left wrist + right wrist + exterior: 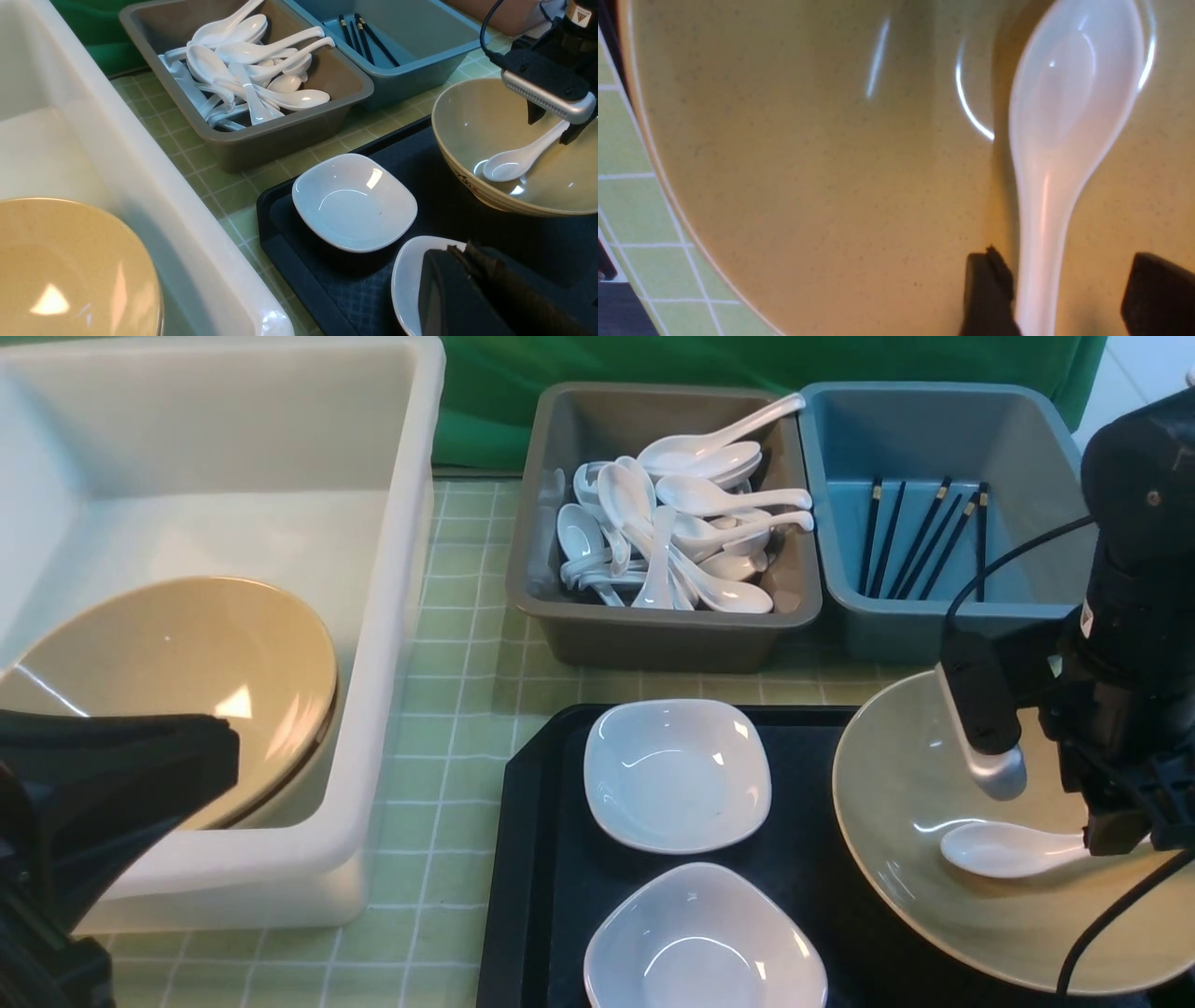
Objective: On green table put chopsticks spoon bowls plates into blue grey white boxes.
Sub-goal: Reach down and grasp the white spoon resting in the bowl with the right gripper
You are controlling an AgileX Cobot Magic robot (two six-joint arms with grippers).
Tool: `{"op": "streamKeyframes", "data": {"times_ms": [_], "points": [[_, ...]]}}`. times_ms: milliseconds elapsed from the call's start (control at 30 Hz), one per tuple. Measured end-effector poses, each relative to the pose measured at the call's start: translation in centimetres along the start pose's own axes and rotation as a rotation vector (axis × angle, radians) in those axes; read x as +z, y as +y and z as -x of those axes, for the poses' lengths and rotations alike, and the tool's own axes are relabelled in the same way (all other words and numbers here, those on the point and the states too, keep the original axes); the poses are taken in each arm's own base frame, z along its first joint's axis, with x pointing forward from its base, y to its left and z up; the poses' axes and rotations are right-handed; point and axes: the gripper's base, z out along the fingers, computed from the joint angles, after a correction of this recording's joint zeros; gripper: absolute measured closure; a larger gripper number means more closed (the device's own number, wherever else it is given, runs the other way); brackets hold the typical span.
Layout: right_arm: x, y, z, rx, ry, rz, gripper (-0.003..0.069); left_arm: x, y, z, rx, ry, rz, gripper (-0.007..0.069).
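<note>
A white spoon (999, 849) lies in the tan bowl (906, 775) on the right. My right gripper (1125, 826) reaches down into that bowl and stands open. In the right wrist view the spoon (1069, 93) runs its handle between the fingers (985, 289), one beside it, the other well apart. Two white plates (677, 775) (705, 943) sit left of the bowl. My left gripper (460, 249) is shut and empty by the white box. A second bowl (187, 653) leans inside the white box (392, 644). Chopsticks (920, 537) lie in the blue box (934, 429).
The grey box (653, 635) holds several white spoons. A black tray (541, 859) carries the plates and the right bowl. A strip of green table (467, 644) runs between the white box and the tray. A black cable hangs by the right arm.
</note>
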Motion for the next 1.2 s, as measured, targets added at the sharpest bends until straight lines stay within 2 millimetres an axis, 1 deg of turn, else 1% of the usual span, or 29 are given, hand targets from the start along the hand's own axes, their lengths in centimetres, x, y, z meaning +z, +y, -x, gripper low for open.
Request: {"op": "streamKeyframes", "data": {"times_ms": [600, 667, 767, 800, 833, 867, 900, 1067, 1167, 1200], "points": [[4.2, -1.9, -0.1, 0.056, 0.048, 0.125, 0.0274, 0.0, 0.0, -0.1, 0.0, 0.007, -0.002, 0.0627], [4.4, -1.9, -0.1, 0.058, 0.049, 0.129, 0.0304, 0.0, 0.0, -0.1, 0.0, 0.007, -0.002, 0.0627], [4.4, -1.9, -0.1, 0.059, 0.05, 0.131, 0.0388, 0.0, 0.0, -0.1, 0.003, 0.008, 0.0, 0.0627], [4.4, -1.9, -0.1, 0.062, 0.05, 0.131, 0.0403, 0.0, 0.0, -0.1, 0.003, 0.008, 0.0, 0.0627], [4.4, -1.9, -0.1, 0.072, 0.051, 0.132, 0.0458, 0.0, 0.0, -0.1, 0.007, 0.009, 0.004, 0.0627], [4.4, -1.9, -0.1, 0.075, 0.052, 0.133, 0.0491, 0.0, 0.1, -0.1, 0.01, 0.01, 0.007, 0.0627], [4.4, -1.8, -0.1, 0.076, 0.053, 0.134, 0.0502, 0.0, 0.1, -0.1, 0.013, 0.011, 0.01, 0.0627], [4.1, -1.8, -0.2, 0.078, 0.05, 0.128, 0.05, 0.0, 0.2, -0.1, 0.024, 0.015, 0.019, 0.0627], [3.4, -1.8, -0.1, 0.088, 0.025, 0.111, 0.05, 0.0, 0.2, -0.1, 0.024, 0.015, 0.019, 0.0627], [2.7, -1.9, 0.0, 0.098, -0.004, 0.097, 0.05, 0.0, 0.2, -0.1, 0.024, 0.015, 0.019, 0.0627]]}}
